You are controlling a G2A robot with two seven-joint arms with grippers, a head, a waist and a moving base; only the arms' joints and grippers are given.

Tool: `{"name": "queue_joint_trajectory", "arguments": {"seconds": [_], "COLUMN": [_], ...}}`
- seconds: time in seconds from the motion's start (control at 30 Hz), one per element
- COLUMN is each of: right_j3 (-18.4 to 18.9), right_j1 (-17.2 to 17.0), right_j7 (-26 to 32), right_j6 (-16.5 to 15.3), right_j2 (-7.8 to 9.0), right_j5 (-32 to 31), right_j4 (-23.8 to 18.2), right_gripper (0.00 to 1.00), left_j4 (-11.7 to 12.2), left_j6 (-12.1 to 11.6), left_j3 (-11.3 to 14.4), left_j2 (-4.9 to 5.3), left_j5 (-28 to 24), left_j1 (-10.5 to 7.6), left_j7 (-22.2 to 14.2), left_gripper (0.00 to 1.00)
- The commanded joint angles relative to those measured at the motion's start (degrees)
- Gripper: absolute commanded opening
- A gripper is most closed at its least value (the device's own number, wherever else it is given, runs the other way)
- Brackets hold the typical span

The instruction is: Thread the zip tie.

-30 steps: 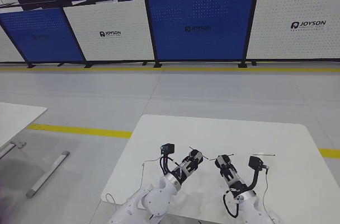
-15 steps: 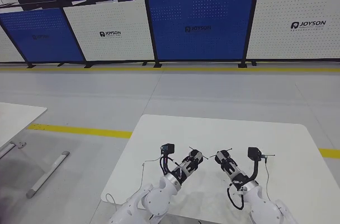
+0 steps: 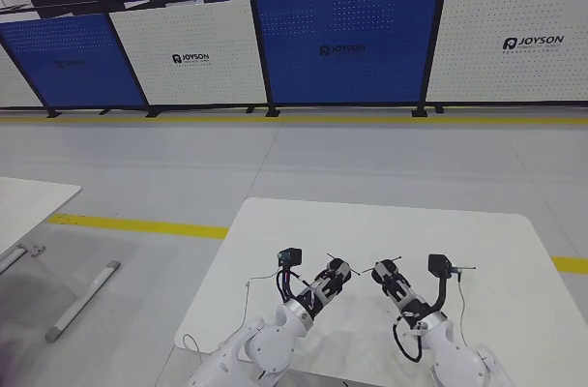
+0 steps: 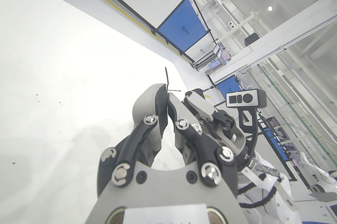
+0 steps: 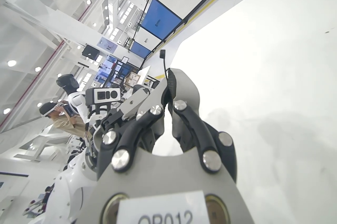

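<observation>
My left gripper (image 4: 167, 95) is shut on a thin black zip tie (image 4: 166, 77), whose pointed tail sticks out past the fingertips. My right gripper (image 5: 168, 75) is shut on a black zip tie strap whose square head (image 5: 162, 53) stands free beyond the tips. In the top view the left gripper (image 3: 340, 267) and the right gripper (image 3: 378, 272) face each other a short gap apart above the white table (image 3: 391, 223). Thin black strap ends (image 3: 395, 261) poke out at both. I cannot tell whether both ends belong to one tie.
The white table has bare surface beyond and to both sides of the grippers. Each wrist carries a camera on a stalk, one (image 3: 290, 256) on the left arm, one (image 3: 439, 263) on the right. Blue and white panels (image 3: 342, 48) stand far behind.
The right arm shifted a little away from the near edge and toward the left gripper during the first half second, then held. The left arm stayed put.
</observation>
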Motion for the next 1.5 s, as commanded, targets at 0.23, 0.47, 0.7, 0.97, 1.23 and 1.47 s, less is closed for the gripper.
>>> {"name": "queue_joint_trajectory", "arguments": {"seconds": [0.23, 0.47, 0.7, 0.97, 1.23, 1.47], "right_j3": [-0.46, -0.17, 0.52, 0.75, 0.22, -0.28], "right_j1": [0.43, 0.11, -0.74, -0.33, -0.02, -0.04], "right_j7": [0.84, 0.80, 0.96, 2.22, 1.93, 2.05], "right_j6": [0.00, 0.14, -0.12, -0.37, 0.55, 0.63], "right_j2": [-0.29, -0.40, -0.42, -0.52, -0.76, -0.95], "right_j5": [-0.21, -0.34, 0.16, 0.41, -0.72, -1.22], "right_j4": [0.64, 0.39, -0.50, 0.09, 0.21, 0.26], "right_gripper": [0.00, 0.00, 0.00, 0.00, 0.00, 0.00], "left_j4": [0.00, 0.00, 0.00, 0.00, 0.00, 0.00], "left_j6": [0.00, 0.00, 0.00, 0.00, 0.00, 0.00], "left_j3": [0.00, 0.00, 0.00, 0.00, 0.00, 0.00], "left_j2": [0.00, 0.00, 0.00, 0.00, 0.00, 0.00], "left_j5": [0.00, 0.00, 0.00, 0.00, 0.00, 0.00], "left_j1": [0.00, 0.00, 0.00, 0.00, 0.00, 0.00], "left_j7": [0.00, 0.00, 0.00, 0.00, 0.00, 0.00], "left_gripper": [0.00, 0.00, 0.00, 0.00, 0.00, 0.00]}}
